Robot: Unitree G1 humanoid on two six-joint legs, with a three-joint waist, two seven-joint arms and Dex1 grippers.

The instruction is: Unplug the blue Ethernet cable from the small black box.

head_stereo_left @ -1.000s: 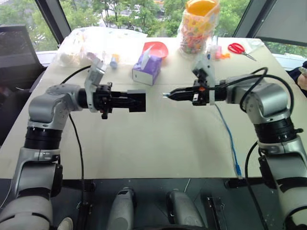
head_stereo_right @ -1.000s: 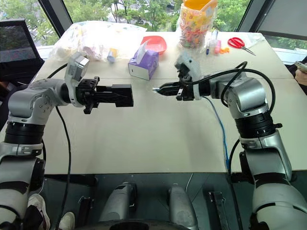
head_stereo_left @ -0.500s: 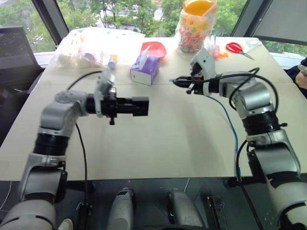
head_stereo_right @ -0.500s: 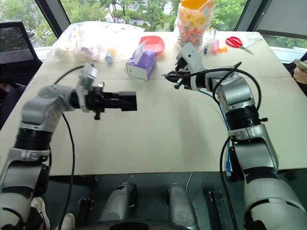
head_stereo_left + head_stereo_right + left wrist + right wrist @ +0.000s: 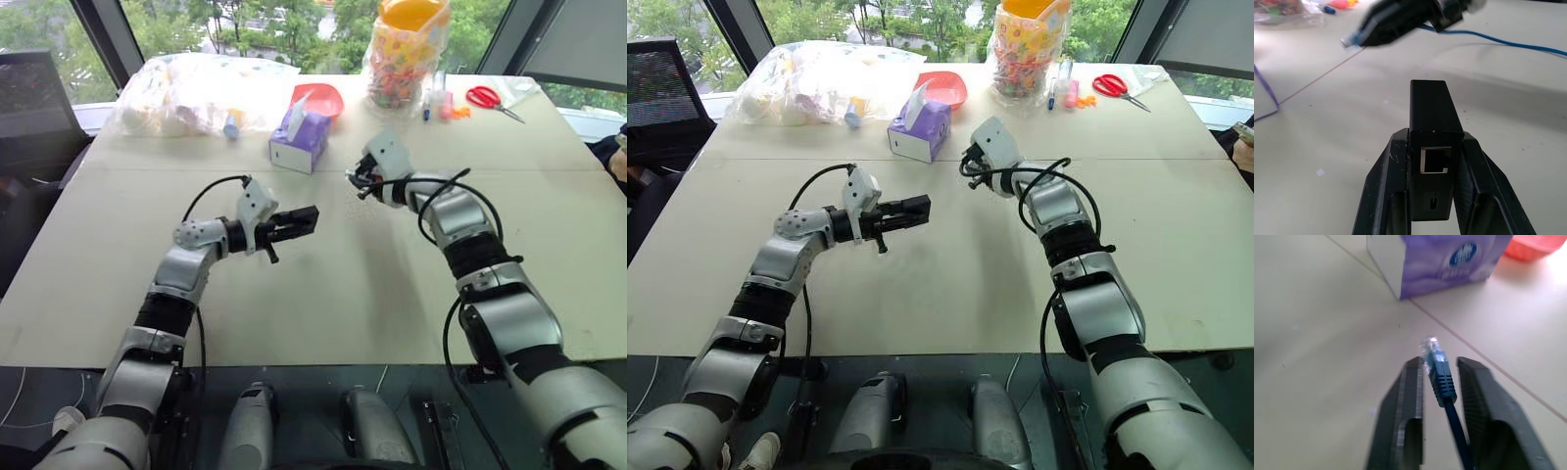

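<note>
Table layout — arms mid-table, clutter along the far edge

Left gripper (image 5: 306, 219) with the small black box (image 5: 1433, 128) sits left of the right gripper (image 5: 1440, 377) with the cable plug (image 5: 1433, 354) — apart. Behind them: tissue box (image 5: 300, 138), then bowl (image 5: 321, 98); plastic bag (image 5: 196, 92) far left, candy jar (image 5: 406, 54) and scissors (image 5: 490, 100) far right.

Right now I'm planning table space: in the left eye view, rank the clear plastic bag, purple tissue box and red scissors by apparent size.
1. Clear plastic bag
2. Purple tissue box
3. Red scissors, though they lie farther back.

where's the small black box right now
The small black box sits clamped in the left gripper, above the table left of centre, its port empty.
</note>
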